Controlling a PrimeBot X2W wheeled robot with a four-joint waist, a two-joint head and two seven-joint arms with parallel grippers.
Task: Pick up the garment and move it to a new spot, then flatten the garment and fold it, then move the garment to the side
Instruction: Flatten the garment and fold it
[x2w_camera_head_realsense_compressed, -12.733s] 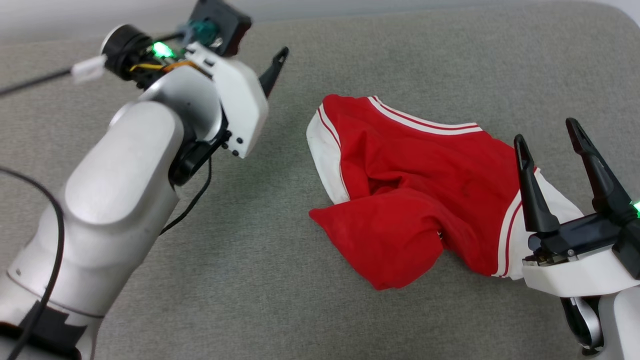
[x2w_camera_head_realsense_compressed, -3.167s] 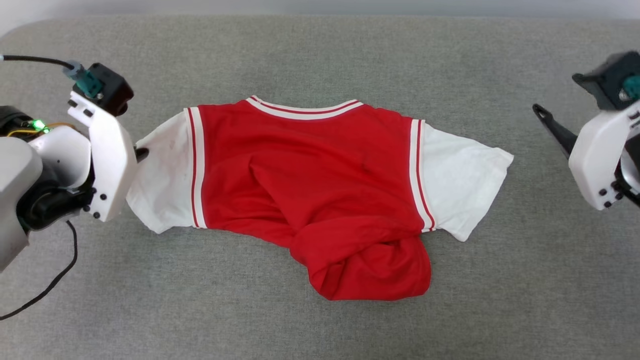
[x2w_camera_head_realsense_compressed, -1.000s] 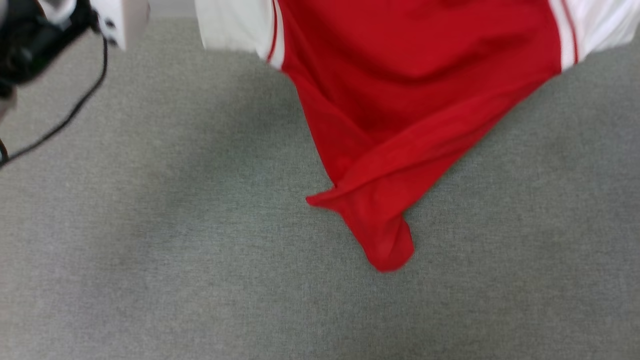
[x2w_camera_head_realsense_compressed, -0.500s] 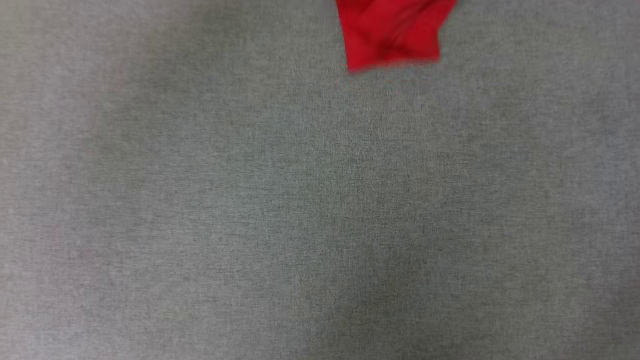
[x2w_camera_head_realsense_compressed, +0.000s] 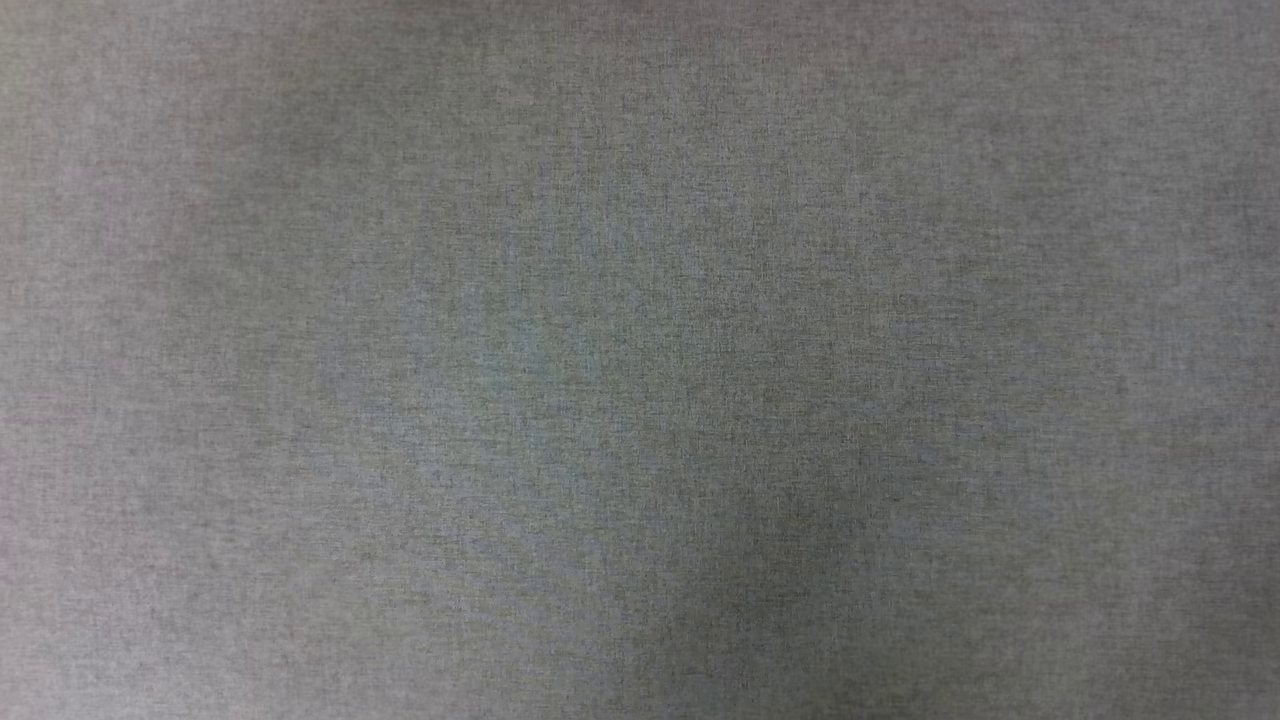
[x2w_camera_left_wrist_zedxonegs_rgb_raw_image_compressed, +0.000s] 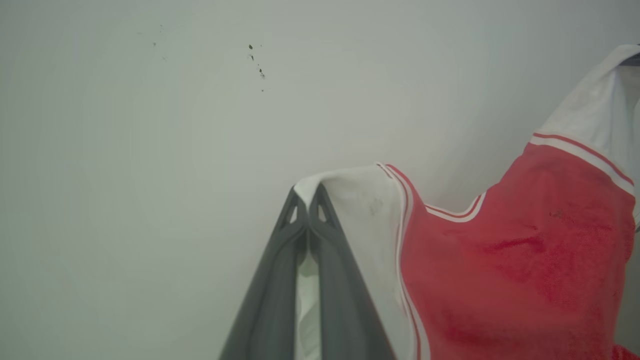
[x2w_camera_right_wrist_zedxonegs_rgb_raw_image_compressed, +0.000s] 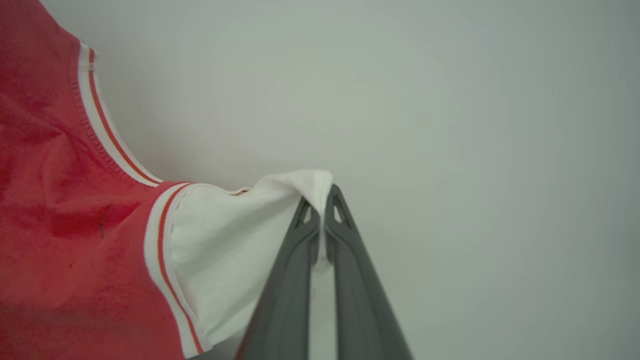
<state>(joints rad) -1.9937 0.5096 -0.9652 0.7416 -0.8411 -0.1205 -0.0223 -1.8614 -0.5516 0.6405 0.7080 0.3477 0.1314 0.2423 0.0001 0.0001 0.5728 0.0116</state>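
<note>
The red jersey T-shirt with white sleeves (x2w_camera_left_wrist_zedxonegs_rgb_raw_image_compressed: 525, 260) hangs spread above the grey fabric tabletop (x2w_camera_head_realsense_compressed: 640, 360) — left gripper (x2w_camera_left_wrist_zedxonegs_rgb_raw_image_compressed: 308, 192) and right gripper (x2w_camera_right_wrist_zedxonegs_rgb_raw_image_compressed: 320, 192) each with jaws pinched tight on a white sleeve edge. It is best lowered hem-first onto that tabletop, sleeves taut and level.

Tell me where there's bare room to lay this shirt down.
The grey surface is bare as far as the head view shows it. The crowding is between the left gripper and right gripper, where the shirt hangs by its sleeves.
</note>
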